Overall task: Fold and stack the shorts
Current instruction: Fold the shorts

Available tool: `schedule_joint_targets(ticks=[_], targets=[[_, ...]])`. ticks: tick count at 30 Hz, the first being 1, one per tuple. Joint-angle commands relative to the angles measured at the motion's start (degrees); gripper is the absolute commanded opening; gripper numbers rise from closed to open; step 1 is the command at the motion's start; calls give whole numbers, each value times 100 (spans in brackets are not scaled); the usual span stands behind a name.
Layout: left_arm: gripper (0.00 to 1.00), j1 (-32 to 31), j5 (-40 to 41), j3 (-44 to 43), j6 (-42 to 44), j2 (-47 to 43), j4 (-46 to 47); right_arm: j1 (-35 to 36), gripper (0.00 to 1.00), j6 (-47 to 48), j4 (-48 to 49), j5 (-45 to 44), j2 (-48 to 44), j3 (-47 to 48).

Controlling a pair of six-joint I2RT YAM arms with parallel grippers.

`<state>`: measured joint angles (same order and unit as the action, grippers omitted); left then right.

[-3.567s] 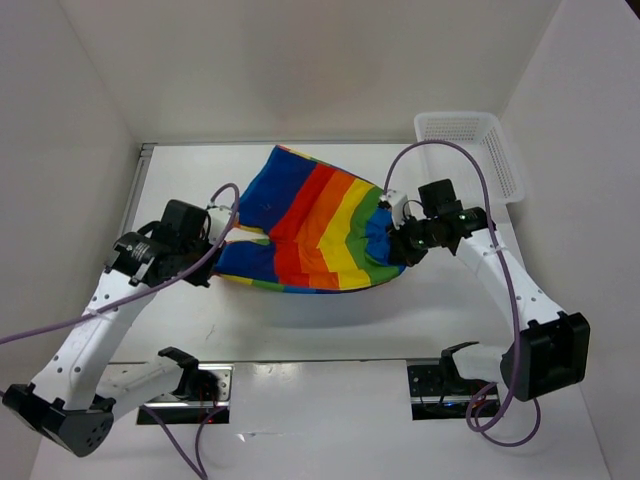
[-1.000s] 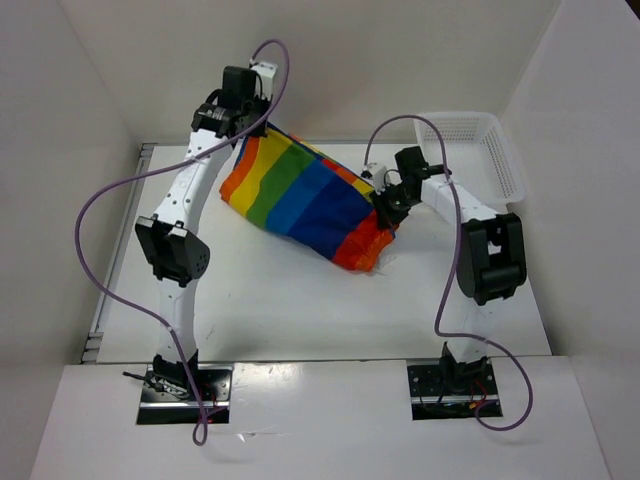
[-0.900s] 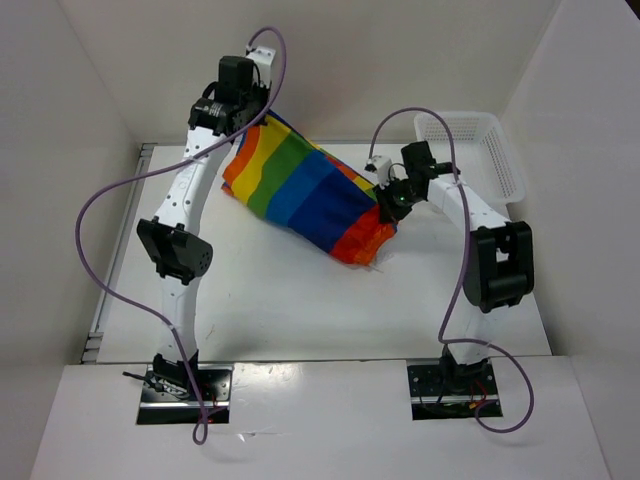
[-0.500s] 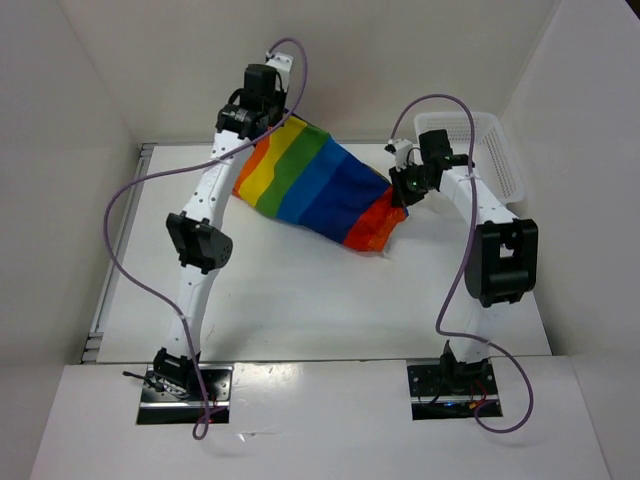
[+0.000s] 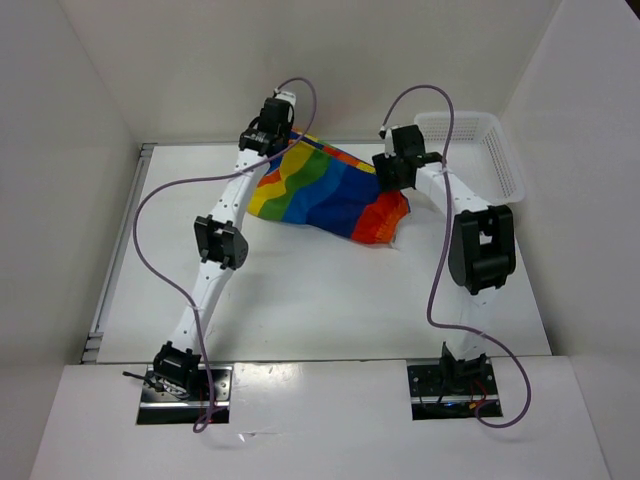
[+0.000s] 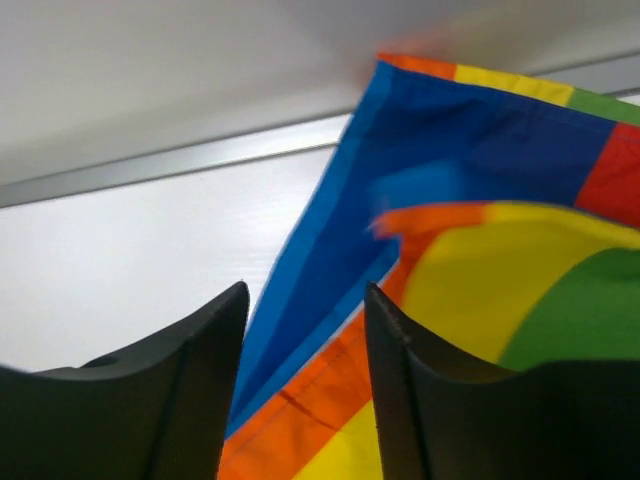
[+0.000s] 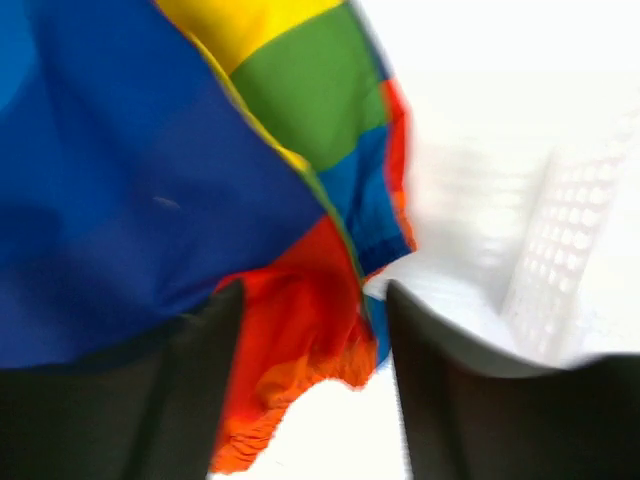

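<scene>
The rainbow-striped shorts (image 5: 330, 195) lie crumpled on the back middle of the table, orange-red end toward the right. My left gripper (image 5: 272, 128) hovers over their back left corner. In the left wrist view it (image 6: 306, 290) stands open, with blue and orange fabric (image 6: 480, 250) showing past the gap. My right gripper (image 5: 394, 172) is at their back right edge. The right wrist view shows it (image 7: 313, 290) open too, with the shorts (image 7: 150, 200) hanging loose beyond the fingers and nothing pinched.
A white mesh basket (image 5: 472, 150) stands at the back right corner, close to the right arm, and shows blurred in the right wrist view (image 7: 565, 260). White walls enclose the table on three sides. A metal strip (image 6: 180, 170) runs along the back wall.
Both grippers have opened and let go of the shorts, which had been held stretched in the air. The shorts have dropped onto the back of the table. Both arms have reached further back.
</scene>
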<state>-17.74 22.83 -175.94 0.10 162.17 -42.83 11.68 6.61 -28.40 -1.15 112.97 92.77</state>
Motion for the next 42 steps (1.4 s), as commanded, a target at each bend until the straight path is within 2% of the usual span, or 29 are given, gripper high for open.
schedule_joint_targets(ticks=[1, 2, 4, 7, 8, 10, 12, 13, 14, 15, 17, 18, 21, 26, 29, 30, 33, 34, 36, 37, 38, 39, 41, 42], targets=[[59, 95, 300, -380, -10, -106, 328, 247, 69, -28, 766, -1545, -135, 268], [65, 95, 301, -380, -10, -237, 328, 247, 74, -28, 836, -1625, -135, 337], [70, 173, 301, -380, -10, -387, 275, 247, 86, 24, 897, -1861, -135, 504], [73, 402, 3, -380, -10, -747, -110, 300, 88, 296, 959, -1951, -274, 706], [75, 542, -398, -380, -10, -896, -503, 352, 86, 410, 959, -1881, -327, 707], [75, 657, -787, 163, -10, -1168, -883, 440, 83, 735, 785, -1540, -529, 707], [76, 797, -1341, 838, -10, -1362, -1341, 519, 82, 1024, 138, -399, -661, 593], [76, 798, -1482, 1547, -10, -1520, -1412, 650, 82, 1096, -67, -12, -810, 384], [80, 955, -1596, 1841, -10, -1574, -1412, 703, 78, 1166, -225, 470, -881, 225], [82, 1017, -1832, 2044, -10, -1574, -1412, 773, 76, 1237, -323, 588, -951, 41], [86, 1175, -2211, 2125, -10, -1513, -1412, 1028, 69, 1439, -376, 642, -1162, -574], [90, 1289, -2552, 1934, -10, -1373, -1526, 1125, 62, 1631, -376, 642, -1163, -889], [93, 1290, -2993, 1459, -10, -1022, -1886, 1459, 52, 1747, -272, 493, -1233, -1286], [95, 1238, -3240, 1325, -10, -634, -2351, 1460, 45, 1659, 10, 431, -742, -1236], [84, 1238, -3452, 1272, -10, -563, -2651, 1460, 45, 1659, 62, 431, -399, -1121], [72, 1238, -3452, 1272, -10, -503, -2704, 1460, 45, 1659, 63, 379, -259, -1121], [52, 1238, -3382, 1509, -10, -502, -2766, 1460, 42, 1659, 63, 326, -74, -1121], [39, 1238, -3321, 1562, -10, -502, -2836, 1460, 41, 1659, 63, 326, 14, -1121], [26, 1298, -3320, 1615, -10, -502, -2924, 1460, 38, 1737, 63, 326, 67, -1173], [21, 1299, -3390, 1720, -10, -502, -3002, 1460, 34, 1738, 63, 378, 67, -1174], [12, 1299, -3390, 1843, -10, -650, -3003, 1512, 32, 1738, 63, 378, 67, -1243], [7, 1351, -3390, 2026, -10, -747, -3003, 1512, 30, 1790, 11, 378, 67, -1296], [0, 1404, -3390, 3017, -10, -1212, -2873, 1565, 26, 1843, 10, 431, -64, -1498], [0, 1405, -3338, 3561, -10, -1457, -2706, 1565, 26, 1922, -59, 431, -117, -1586]])
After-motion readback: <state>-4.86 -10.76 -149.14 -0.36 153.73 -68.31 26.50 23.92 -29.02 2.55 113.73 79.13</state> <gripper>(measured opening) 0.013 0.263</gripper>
